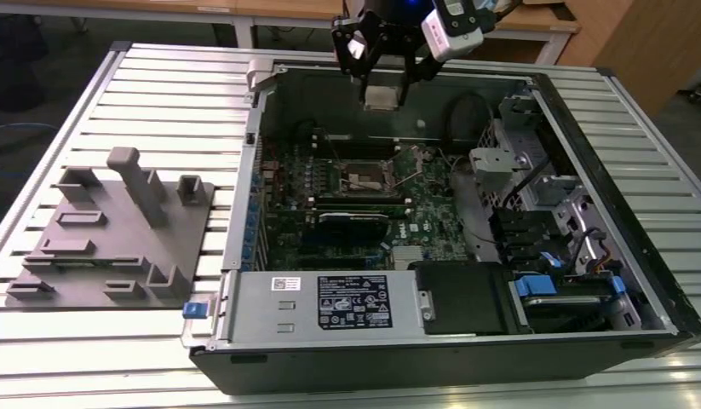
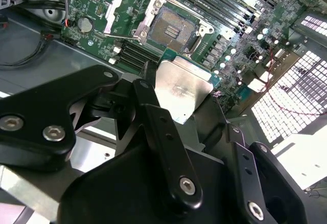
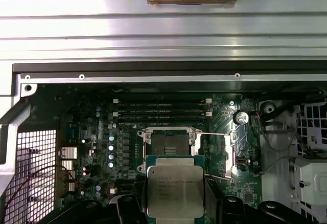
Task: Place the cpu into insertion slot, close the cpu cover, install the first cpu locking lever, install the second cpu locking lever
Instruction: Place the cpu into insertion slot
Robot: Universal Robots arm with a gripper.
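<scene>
Jaws are clamped on the small, flat, square silver-grey metal cpu (image 3: 175, 191). The square, silver-rimmed, dark-centred insertion slot (image 3: 168, 142) lies uncovered below the jaws, well apart.

Soft, even light falls from above. The slatted surface (image 1: 157, 94) around the computer case (image 1: 441, 362) gleams pale, with white streaks along its slats in the first wrist view. Inside the case the board (image 1: 350, 204) lies in shade. Over that board the cpu (image 2: 184, 93) (image 3: 175, 191) throws back a bright sheen in both wrist views.

cpu (image 1: 381, 96) above case (image 1: 441, 371), insertion slot (image 1: 367, 176) in case, case on table (image 1: 157, 102)
</scene>
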